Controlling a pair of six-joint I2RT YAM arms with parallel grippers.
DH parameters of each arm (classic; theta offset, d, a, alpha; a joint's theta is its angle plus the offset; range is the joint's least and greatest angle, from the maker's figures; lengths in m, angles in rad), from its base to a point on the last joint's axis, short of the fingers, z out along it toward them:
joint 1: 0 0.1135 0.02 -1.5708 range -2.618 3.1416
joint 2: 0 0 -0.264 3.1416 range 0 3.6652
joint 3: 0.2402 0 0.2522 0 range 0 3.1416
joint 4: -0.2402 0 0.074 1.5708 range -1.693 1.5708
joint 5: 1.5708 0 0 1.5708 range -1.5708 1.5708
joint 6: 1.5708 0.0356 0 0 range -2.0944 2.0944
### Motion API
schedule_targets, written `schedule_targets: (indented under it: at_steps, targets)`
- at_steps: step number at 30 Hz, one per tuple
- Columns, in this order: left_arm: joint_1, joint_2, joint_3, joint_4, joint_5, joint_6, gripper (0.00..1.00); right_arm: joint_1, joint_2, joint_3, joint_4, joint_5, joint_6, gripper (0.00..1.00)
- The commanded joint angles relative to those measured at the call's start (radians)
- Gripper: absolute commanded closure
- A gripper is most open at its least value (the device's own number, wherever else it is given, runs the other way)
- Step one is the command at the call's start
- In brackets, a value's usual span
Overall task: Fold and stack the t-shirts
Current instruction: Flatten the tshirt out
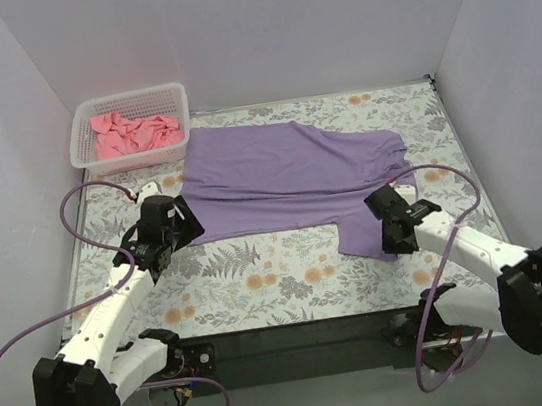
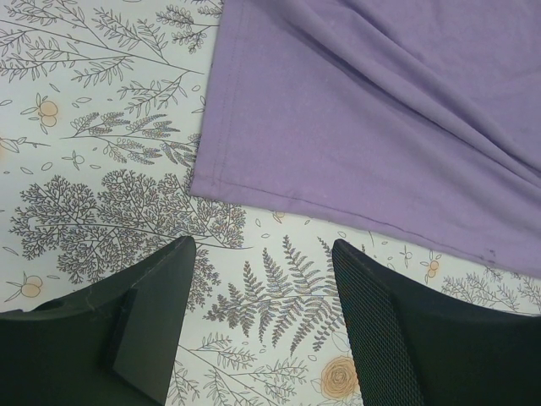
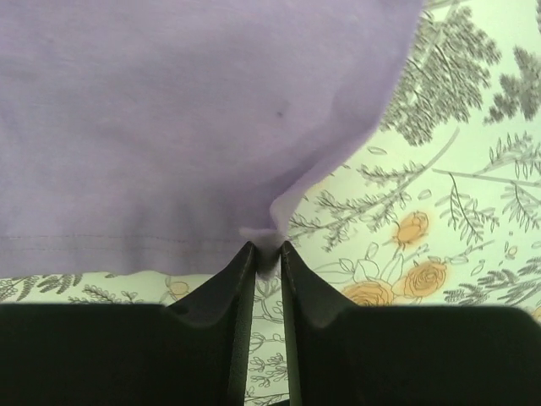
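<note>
Pinching the purple tee (image 1: 287, 175) at its near right corner with the right pincer (image 3: 267, 248), pressing both fingers together on a small peak of cloth. Holding the left pincer (image 2: 262, 254) spread wide just short of the tee's near left corner, not touching it. Showing the tee flat on the tabletop (image 1: 262, 285), long axis running left to right, near hem facing the arms. Leaving open room along the near side. Showing a pink tee (image 1: 135, 133) crumpled in the basket (image 1: 134, 162) at the far left, just beside the purple one.
</note>
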Motion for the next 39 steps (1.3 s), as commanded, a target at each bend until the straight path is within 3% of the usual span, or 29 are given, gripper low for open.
schedule_targets:
  at_steps: [1,7,13,18,23,31,39]
  targets:
    - [0.001,-0.027,0.008,0.011,-0.002,0.013,0.35,-0.051,-0.134,-0.069,-0.048,0.004,0.142,0.76]
    - [0.001,-0.035,0.007,0.009,-0.002,0.015,0.35,-0.168,-0.35,-0.126,-0.119,-0.067,0.318,0.61]
    - [0.003,-0.05,0.005,0.009,-0.005,0.015,0.36,-0.237,-0.54,-0.149,-0.143,-0.077,0.355,0.55]
    - [0.003,-0.039,0.005,0.008,0.001,0.015,0.35,-0.238,-0.49,-0.098,-0.14,-0.04,0.274,0.45]
    - [0.003,0.0,0.003,-0.005,-0.001,0.006,0.35,-0.238,-0.384,-0.003,-0.053,-0.068,0.095,0.45]
    - [0.052,0.195,0.037,-0.048,0.013,-0.027,0.43,-0.238,-0.312,0.017,0.061,-0.202,-0.04,0.44]
    - [0.073,0.416,0.152,-0.06,0.013,-0.027,0.42,-0.237,-0.326,-0.006,0.11,-0.255,-0.126,0.27]
